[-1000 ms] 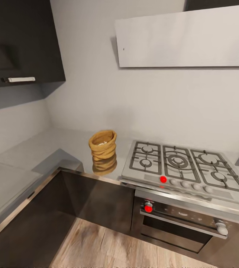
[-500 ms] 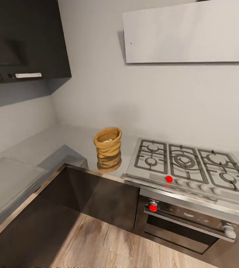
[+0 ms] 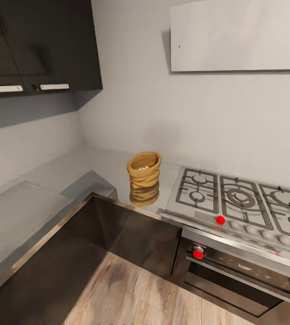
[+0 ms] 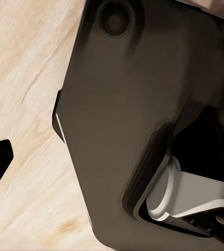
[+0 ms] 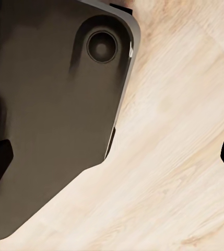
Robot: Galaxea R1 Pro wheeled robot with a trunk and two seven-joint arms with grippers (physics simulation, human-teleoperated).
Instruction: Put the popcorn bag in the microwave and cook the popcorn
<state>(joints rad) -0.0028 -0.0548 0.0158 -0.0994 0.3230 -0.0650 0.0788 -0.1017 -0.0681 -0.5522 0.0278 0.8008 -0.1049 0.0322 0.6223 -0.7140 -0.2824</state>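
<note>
Head view shows the bag (image 3: 144, 170) standing up on the countertop (image 3: 50, 176), just left of the hob (image 3: 239, 201) and near the front edge. It is tan-brown and wrinkly, with a rolled rim, and its mouth is open at the top. Some pale bits sit inside, too small to tell what they are. Its shape shines back from the glossy grey top under it. An oven (image 3: 248, 275) sits below the hob, dark cupboards (image 3: 41, 45) hang up on the left, and a white hood (image 3: 239, 36) is on the far wall. I think the task has hardly started: the bag is not picked up yet, and it must go in a microwave and get heated after that. Left wrist view looks down at the wood floor (image 4: 23, 63) and the robot's dark base (image 4: 122, 130). A black tip pokes in at the edge, so I cannot tell if the left fingers are open or closed. Right wrist view shows the same floor and dark base, with two black tips far apart at the two edges, so the right fingers look open and hold nothing.
</note>
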